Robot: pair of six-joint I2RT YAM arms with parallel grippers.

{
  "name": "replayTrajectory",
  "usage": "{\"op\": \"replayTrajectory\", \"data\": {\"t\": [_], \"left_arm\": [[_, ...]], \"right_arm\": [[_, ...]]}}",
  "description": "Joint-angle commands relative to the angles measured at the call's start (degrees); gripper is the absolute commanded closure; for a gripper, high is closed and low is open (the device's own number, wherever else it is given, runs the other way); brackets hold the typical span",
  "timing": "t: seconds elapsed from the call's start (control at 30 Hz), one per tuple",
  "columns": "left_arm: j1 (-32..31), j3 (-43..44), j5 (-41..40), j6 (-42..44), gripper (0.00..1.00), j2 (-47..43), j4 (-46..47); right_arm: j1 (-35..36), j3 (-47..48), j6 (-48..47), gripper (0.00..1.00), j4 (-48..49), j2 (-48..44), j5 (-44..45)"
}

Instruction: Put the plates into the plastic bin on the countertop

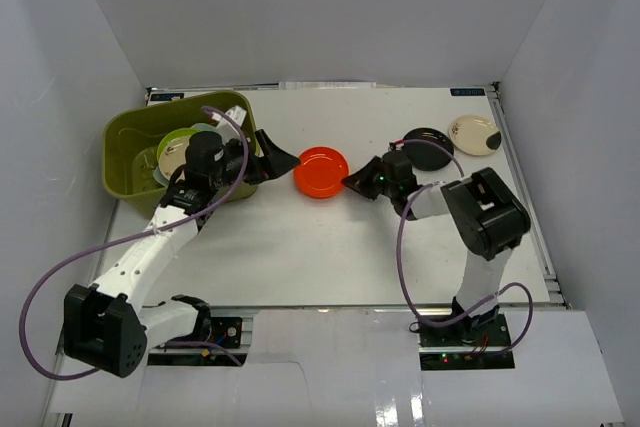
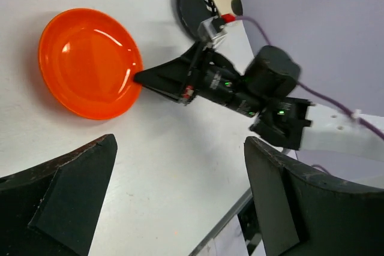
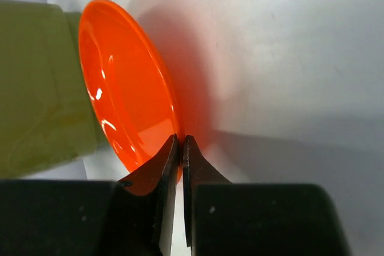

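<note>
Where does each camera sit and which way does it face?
Top external: fixed above and behind the bases, looking down on the countertop; both arms show, left hand by the plastic bin, right hand at the orange plate.
Left wrist: on the left arm, facing the orange plate and the right arm beyond; its own open fingers at the bottom.
Right wrist: on the right arm, facing the plate with the bin behind; its fingers pinch the rim.
Shared: all show the orange plate, the wrist views from opposite sides.

Left arm [image 1: 150, 247] and right arm [image 1: 480, 237]: white link shells, black joint housings, a looping purple cable [image 1: 399, 247] each. Green lights [image 2: 279, 112] glow just behind the black wedge fingers [image 3: 201, 175] of the right gripper [image 1: 348, 184].
</note>
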Motion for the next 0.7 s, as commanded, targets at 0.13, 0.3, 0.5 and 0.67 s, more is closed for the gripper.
{"op": "replayTrajectory", "data": {"t": [0.13, 0.3, 0.5, 0.67], "left_arm": [[-7.56, 1.37, -8.37, 2.75, 0.03, 3.18, -2.82], [-8.18, -0.30, -10.23, 2.14, 0.08, 6.52, -0.81], [-10.29, 0.31, -2.93, -0.24, 0.53, 10.04, 5.00], [-10.73, 0.84, 1.19, -0.41, 0.55, 11.97, 5.88]], "right_arm": [[-0.57, -22.27, -5.99, 0.92, 8.96, -27.71, -5.95], [-0.57, -30.48, -4.32, 0.92, 8.10, -40.14, -9.39], [-0.65, -31.98, -6.16, 0.92, 0.62, -49.90, -10.36], [-0.65, -31.72, -6.51, 0.92, -0.44, -52.55, -10.45]]}}
